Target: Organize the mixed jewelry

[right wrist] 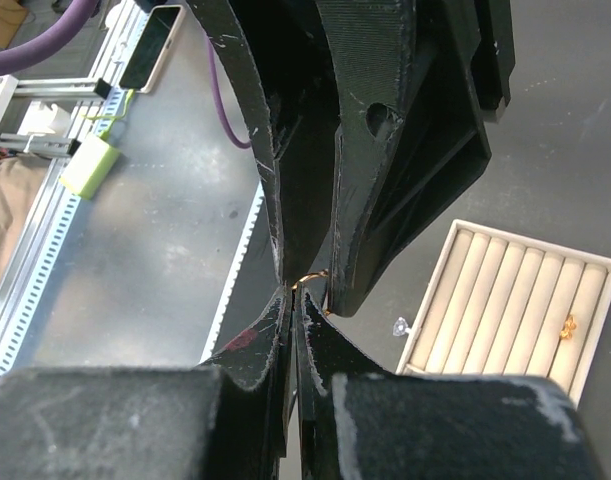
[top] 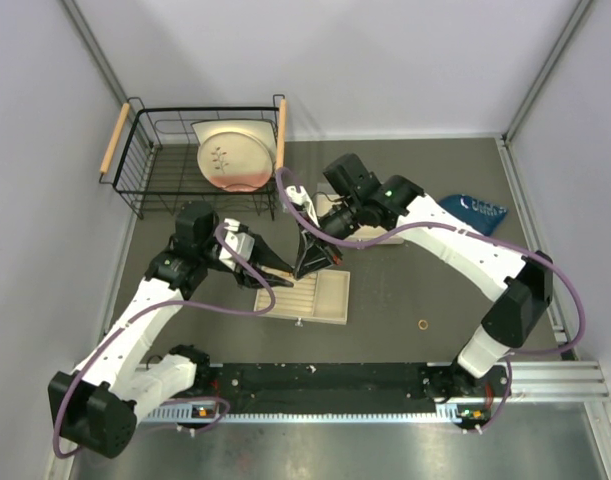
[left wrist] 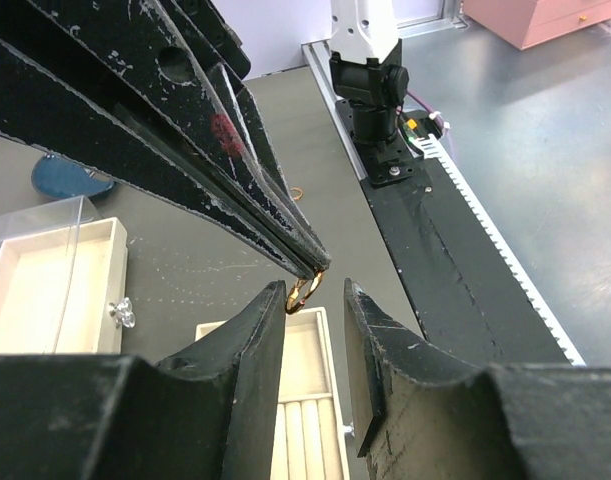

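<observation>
**A:** Where is the ring you're handling?

**B:** Your right gripper [right wrist: 295, 300] is clenched on the small gold-coloured metal ring [left wrist: 302, 294]. The ring hangs from the gripper's tips at the centre of the left wrist view.

**A:** And your other hand?

**B:** Your left gripper [left wrist: 316, 298] stands parted, with the ring in the gap between its jaws and not clamped. At the lower right of the right wrist view, the beige ridged tray [right wrist: 505, 285] holds another small gold piece [right wrist: 568, 323] near its right end.
</observation>
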Motion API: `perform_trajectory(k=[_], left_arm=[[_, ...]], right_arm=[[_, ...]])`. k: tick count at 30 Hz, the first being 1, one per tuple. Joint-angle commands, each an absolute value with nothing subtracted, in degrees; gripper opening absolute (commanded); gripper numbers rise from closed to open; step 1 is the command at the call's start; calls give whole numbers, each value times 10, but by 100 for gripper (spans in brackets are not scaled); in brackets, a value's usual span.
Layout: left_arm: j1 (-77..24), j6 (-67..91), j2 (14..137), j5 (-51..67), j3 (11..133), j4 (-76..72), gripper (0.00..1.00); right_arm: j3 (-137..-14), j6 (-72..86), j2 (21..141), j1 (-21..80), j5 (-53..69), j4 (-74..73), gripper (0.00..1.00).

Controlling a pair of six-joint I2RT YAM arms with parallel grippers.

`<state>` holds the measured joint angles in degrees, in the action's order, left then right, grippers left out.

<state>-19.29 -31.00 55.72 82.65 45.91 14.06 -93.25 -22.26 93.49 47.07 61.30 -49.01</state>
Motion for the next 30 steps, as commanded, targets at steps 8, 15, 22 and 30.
perform_trajectory(k=[8, 15, 22, 30], left_arm=[[-199, -298, 549, 831, 483, 129, 19], [-199, -286, 547, 818, 477, 128, 1], [-200, -257, 542, 788, 475, 120, 0], [-198, -128, 546, 753, 452, 4, 0]], right_arm=[[-962, -224, 940, 466, 628, -480, 0], [-962, -224, 936, 466, 618, -481, 0], [-962, -216, 910, 466, 549, -480, 13], [-946, -214, 882, 466, 495, -479, 31]])
